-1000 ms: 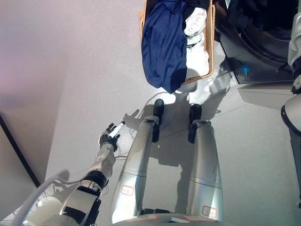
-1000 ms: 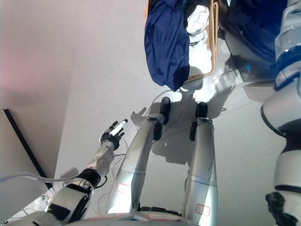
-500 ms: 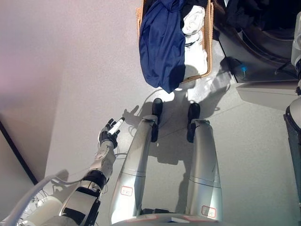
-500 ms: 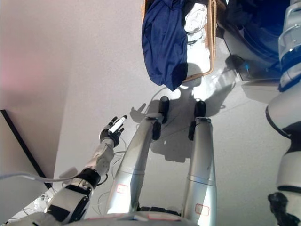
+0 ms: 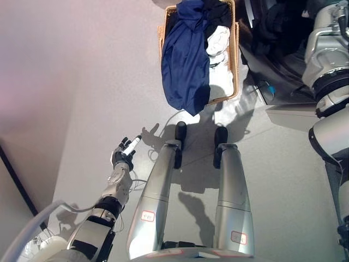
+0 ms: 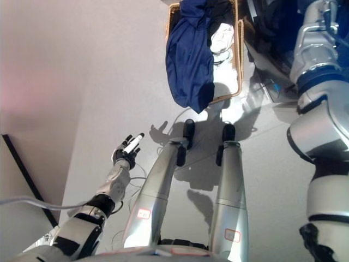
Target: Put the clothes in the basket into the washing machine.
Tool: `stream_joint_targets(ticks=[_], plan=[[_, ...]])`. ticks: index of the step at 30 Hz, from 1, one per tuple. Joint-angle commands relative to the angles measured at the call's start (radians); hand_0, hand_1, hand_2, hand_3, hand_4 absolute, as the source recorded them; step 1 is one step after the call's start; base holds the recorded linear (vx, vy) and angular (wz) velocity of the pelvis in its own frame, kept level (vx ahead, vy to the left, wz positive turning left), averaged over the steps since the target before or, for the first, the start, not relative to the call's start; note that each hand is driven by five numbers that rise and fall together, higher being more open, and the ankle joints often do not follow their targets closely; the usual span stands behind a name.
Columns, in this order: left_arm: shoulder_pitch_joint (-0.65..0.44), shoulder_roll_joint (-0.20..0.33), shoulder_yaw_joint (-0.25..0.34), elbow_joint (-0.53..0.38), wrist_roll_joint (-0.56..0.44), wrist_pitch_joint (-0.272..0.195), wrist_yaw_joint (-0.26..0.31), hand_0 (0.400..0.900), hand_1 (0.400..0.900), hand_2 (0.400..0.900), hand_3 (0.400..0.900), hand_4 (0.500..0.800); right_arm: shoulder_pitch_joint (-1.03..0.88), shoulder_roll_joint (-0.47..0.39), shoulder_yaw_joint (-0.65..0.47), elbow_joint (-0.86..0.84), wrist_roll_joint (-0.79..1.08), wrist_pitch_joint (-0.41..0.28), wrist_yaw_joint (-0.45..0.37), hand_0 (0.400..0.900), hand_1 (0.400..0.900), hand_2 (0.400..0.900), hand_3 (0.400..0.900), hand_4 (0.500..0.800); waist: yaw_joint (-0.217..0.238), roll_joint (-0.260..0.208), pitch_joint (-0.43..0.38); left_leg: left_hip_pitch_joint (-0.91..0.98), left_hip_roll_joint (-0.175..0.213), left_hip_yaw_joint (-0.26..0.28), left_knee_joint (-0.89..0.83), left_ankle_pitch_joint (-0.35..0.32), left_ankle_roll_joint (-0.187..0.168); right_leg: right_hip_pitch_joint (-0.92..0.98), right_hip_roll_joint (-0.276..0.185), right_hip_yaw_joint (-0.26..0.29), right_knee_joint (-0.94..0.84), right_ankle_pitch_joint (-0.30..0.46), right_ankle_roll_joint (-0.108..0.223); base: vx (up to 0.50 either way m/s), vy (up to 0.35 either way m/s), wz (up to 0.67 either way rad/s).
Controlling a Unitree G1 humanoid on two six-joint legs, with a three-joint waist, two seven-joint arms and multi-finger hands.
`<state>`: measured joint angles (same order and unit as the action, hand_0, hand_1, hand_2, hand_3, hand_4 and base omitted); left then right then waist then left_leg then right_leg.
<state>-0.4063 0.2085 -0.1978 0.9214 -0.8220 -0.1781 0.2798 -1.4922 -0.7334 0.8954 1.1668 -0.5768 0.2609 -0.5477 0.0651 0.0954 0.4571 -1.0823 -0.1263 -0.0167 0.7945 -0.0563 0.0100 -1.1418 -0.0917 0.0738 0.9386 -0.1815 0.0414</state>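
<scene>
A wicker basket (image 5: 235,60) stands on the floor at the top middle. A large dark blue garment (image 5: 185,60) hangs over its near rim. A white garment (image 5: 218,41) and a black one (image 5: 218,8) lie beside it inside the basket. The washing machine (image 5: 278,38) shows as a dark opening at the top right, just right of the basket. My left hand (image 5: 124,153) is open and empty, low on the left above the floor, far from the basket. My right arm (image 6: 313,60) rises along the right edge in front of the machine; its hand is out of view.
A pale grey panel (image 5: 297,115) lies on the floor below the machine's opening. A dark strip (image 6: 27,174) runs along the floor's left edge. Bare grey floor lies left of the basket.
The whole picture has shifted, so the basket and machine show more fully. My right arm now reaches higher and further in front of the machine. My left hand stays open in place.
</scene>
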Motion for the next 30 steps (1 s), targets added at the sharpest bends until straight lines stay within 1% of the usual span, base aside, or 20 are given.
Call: stream_joint_targets(ticks=[1,2,3,4,6,8,9,11,12,13,14,17,18,20,23,25,29,30], plan=[[0.033,-0.002,0.036,0.060,0.023,-0.040,0.041,0.900,0.900,0.900,0.900,0.800,-0.104,-0.025,-0.090,-0.235,-0.033,0.042,-0.219,0.900,0.900,0.900,0.900,0.800,0.018,0.026,-0.073,0.091,-0.009,0.003,-0.056,-0.084,-0.006,0.056,0.018,0.004,-0.069,0.003,0.004,-0.03,0.027,-0.14],[0.036,-0.010,0.046,0.062,0.021,-0.040,0.046,0.900,0.900,0.900,0.900,0.800,-0.049,0.003,-0.156,-0.317,0.006,0.014,-0.235,0.900,0.900,0.900,0.900,0.800,0.012,0.027,-0.063,0.111,-0.008,0.003,-0.065,-0.082,-0.006,0.078,0.019,0.004,-0.080,0.005,0.002,-0.02,0.032,-0.15],[0.039,-0.014,0.056,0.064,0.022,-0.036,0.049,0.900,0.900,0.900,0.900,0.800,-0.016,0.025,-0.188,-0.372,0.020,0.004,-0.236,0.900,0.900,0.900,0.900,0.800,0.007,0.027,-0.060,0.121,-0.008,0.005,-0.068,-0.083,-0.004,0.091,0.021,0.006,-0.085,0.006,0.001,-0.02,0.021,-0.12],[0.037,-0.014,0.065,0.070,0.023,-0.031,0.054,0.900,0.900,0.900,0.900,0.800,0.003,0.044,-0.207,-0.423,0.018,-0.006,-0.232,0.900,0.900,0.900,0.900,0.800,0.002,0.027,-0.056,0.137,-0.007,0.005,-0.076,-0.084,-0.003,0.106,0.023,0.008,-0.092,0.006,0.000,-0.02,0.017,-0.10],[0.044,-0.019,0.082,0.077,0.026,-0.028,0.059,0.900,0.900,0.900,0.900,0.800,0.081,0.091,-0.272,-0.518,0.020,-0.028,-0.250,0.900,0.900,0.900,0.900,0.800,-0.004,0.027,-0.046,0.166,-0.006,0.005,-0.083,-0.087,0.001,0.142,0.025,0.008,-0.102,0.008,-0.001,-0.02,0.015,-0.10],[0.051,-0.021,0.094,0.083,0.037,-0.024,0.062,0.900,0.900,0.900,0.900,0.800,0.145,0.118,-0.298,-0.588,-0.008,-0.047,-0.249,0.900,0.900,0.900,0.900,0.800,-0.005,0.027,-0.039,0.198,-0.007,0.005,-0.091,-0.089,0.004,0.177,0.024,0.009,-0.114,0.010,-0.002,-0.01,0.025,-0.10],[0.057,-0.021,0.100,0.084,0.039,-0.022,0.063,0.900,0.900,0.900,0.900,0.800,0.183,0.141,-0.320,-0.626,-0.006,-0.069,-0.246,0.900,0.900,0.900,0.900,0.800,-0.007,0.029,-0.037,0.214,-0.007,0.005,-0.097,-0.090,0.005,0.196,0.026,0.009,-0.122,0.010,-0.003,-0.01,0.023,-0.07],[0.068,-0.026,0.113,0.094,0.053,-0.014,0.063,0.900,0.900,0.900,0.900,0.800,0.271,0.180,-0.336,-0.688,0.016,-0.128,-0.223,0.900,0.900,0.900,0.900,0.800,-0.008,0.028,-0.038,0.254,-0.007,0.002,-0.116,-0.090,0.007,0.244,0.025,0.006,-0.149,0.013,-0.002,0.01,0.023,-0.07],[0.079,-0.026,0.120,0.098,0.054,-0.012,0.062,0.900,0.900,0.900,0.900,0.800,0.313,0.194,-0.343,-0.720,0.034,-0.159,-0.201,0.900,0.900,0.900,0.900,0.800,-0.008,0.027,-0.037,0.280,-0.005,-0.001,-0.130,-0.089,0.007,0.275,0.024,0.001,-0.168,0.017,-0.002,0.02,0.020,-0.04],[0.092,-0.028,0.130,0.107,0.065,-0.004,0.058,0.900,0.900,0.900,0.900,0.800,0.364,0.213,-0.342,-0.753,0.062,-0.200,-0.162,0.900,0.900,0.900,0.900,0.800,-0.011,0.025,-0.038,0.312,-0.003,-0.004,-0.148,-0.088,0.007,0.313,0.023,-0.003,-0.191,0.019,-0.001,0.03,0.015,-0.03],[0.101,-0.027,0.137,0.118,0.070,-0.001,0.055,0.900,0.900,0.900,0.900,0.800,0.397,0.221,-0.344,-0.759,0.082,-0.217,-0.157,0.900,0.900,0.900,0.900,0.800,-0.012,0.024,-0.040,0.341,-0.002,-0.006,-0.167,-0.086,0.008,0.343,0.024,-0.009,-0.213,0.023,0.000,0.06,0.024,-0.03],[0.134,-0.034,0.157,0.160,0.103,0.020,0.040,0.900,0.900,0.900,0.900,0.800,0.567,0.294,-0.360,-0.754,0.179,-0.283,-0.092,0.900,0.900,0.900,0.900,0.800,-0.020,0.011,-0.058,0.457,0.004,-0.010,-0.243,-0.077,0.005,0.472,0.025,-0.024,-0.306,0.040,0.010,0.09,0.041,-0.08],[0.149,-0.039,0.166,0.175,0.114,0.029,0.032,0.900,0.900,0.900,0.900,0.800,0.616,0.319,-0.365,-0.745,0.217,-0.305,-0.059,0.900,0.900,0.900,0.900,0.800,-0.023,0.007,-0.065,0.498,0.005,-0.012,-0.270,-0.073,0.004,0.516,0.027,-0.028,-0.340,0.046,0.013,0.11,0.045,-0.09],[0.178,-0.047,0.180,0.203,0.140,0.046,0.010,0.900,0.900,0.900,0.900,0.800,0.723,0.374,-0.364,-0.695,0.326,-0.333,0.034,0.900,0.900,0.900,0.900,0.800,-0.031,-0.003,-0.087,0.598,0.011,-0.019,-0.343,-0.062,0.000,0.624,0.031,-0.041,-0.428,0.063,0.021,0.13,0.046,-0.08],[0.220,-0.055,0.192,0.253,0.198,0.075,-0.030,0.900,0.900,0.900,0.900,0.800,0.853,0.442,-0.391,-0.592,0.484,-0.356,0.147,0.900,0.900,0.900,0.900,0.800,-0.038,-0.015,-0.130,0.714,0.017,-0.024,-0.438,-0.044,-0.006,0.745,0.036,-0.055,-0.536,0.087,0.031,0.14,0.034,-0.08],[0.240,-0.050,0.207,0.295,0.239,0.089,-0.046,0.900,0.900,0.900,0.900,0.800,0.923,0.472,-0.415,-0.479,0.539,-0.354,0.192,0.900,0.900,0.900,0.900,0.800,-0.044,-0.026,-0.157,0.788,0.019,-0.027,-0.507,-0.025,-0.013,0.822,0.041,-0.064,-0.612,0.107,0.037,0.11,0.009,-0.04],[0.267,-0.037,0.217,0.347,0.304,0.102,-0.064,0.900,0.900,0.900,0.900,0.800,1.012,0.521,-0.491,-0.267,0.631,-0.348,0.227,0.900,0.900,0.900,0.900,0.800,-0.048,-0.037,-0.224,0.924,0.028,-0.039,-0.679,0.032,-0.025,0.957,0.055,-0.080,-0.790,0.164,0.049,0.09,-0.009,-0.01],[0.273,-0.033,0.217,0.353,0.309,0.099,-0.061,0.900,0.900,0.900,0.900,0.800,1.031,0.528,-0.496,-0.247,0.630,-0.348,0.231,0.900,0.900,0.900,0.900,0.800,-0.049,-0.041,-0.241,0.944,0.033,-0.038,-0.704,0.039,-0.025,0.977,0.055,-0.082,-0.820,0.173,0.050,0.08,-0.010,-0.01]])
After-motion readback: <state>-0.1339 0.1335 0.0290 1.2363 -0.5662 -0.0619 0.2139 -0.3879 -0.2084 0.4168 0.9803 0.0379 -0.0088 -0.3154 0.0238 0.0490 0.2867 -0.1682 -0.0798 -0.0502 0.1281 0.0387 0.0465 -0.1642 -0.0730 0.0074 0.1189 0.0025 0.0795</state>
